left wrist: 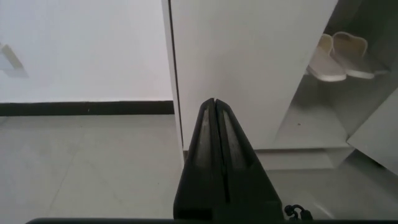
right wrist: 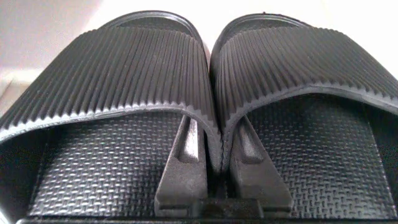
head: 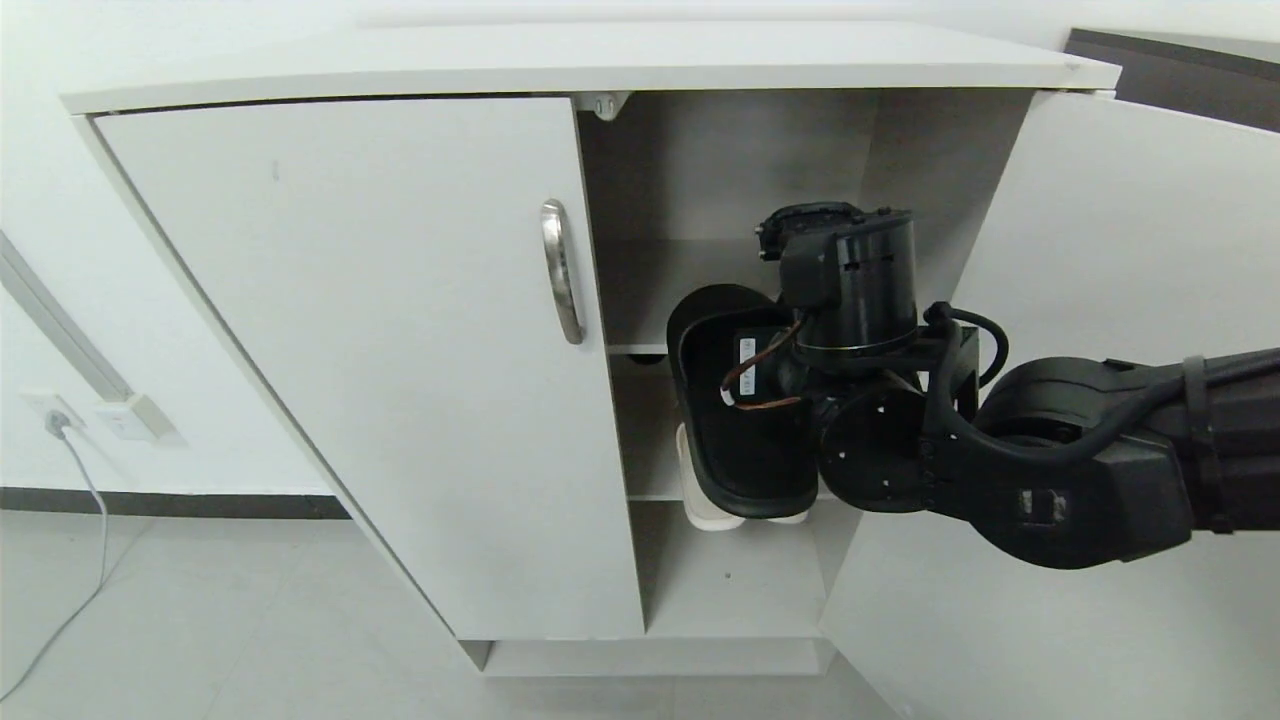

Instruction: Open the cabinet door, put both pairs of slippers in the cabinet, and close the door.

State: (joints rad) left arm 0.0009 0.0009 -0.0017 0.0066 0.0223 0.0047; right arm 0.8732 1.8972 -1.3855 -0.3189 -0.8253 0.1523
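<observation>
White cabinet (head: 340,330) stands open ahead: my right pincer (right wrist: 214,127) is clamped on both inner strap edges of the black slippers (head: 745,440), held at the lower shelf (head: 648,492) just over the white slippers (head: 712,512); risk, I judge: the thin pinch slips, or the soles shove the white pair off.

No text, number or sign can be read in any of the 3 views. Near the centre of the head view, a small white label (head: 748,366) sits on a black part of the right arm (head: 1080,450), in front of the black slippers (head: 745,455); its dark print is too small to make out. At the lower right, a pale square mark (head: 1040,505) on the arm's casing shows no letters.
</observation>
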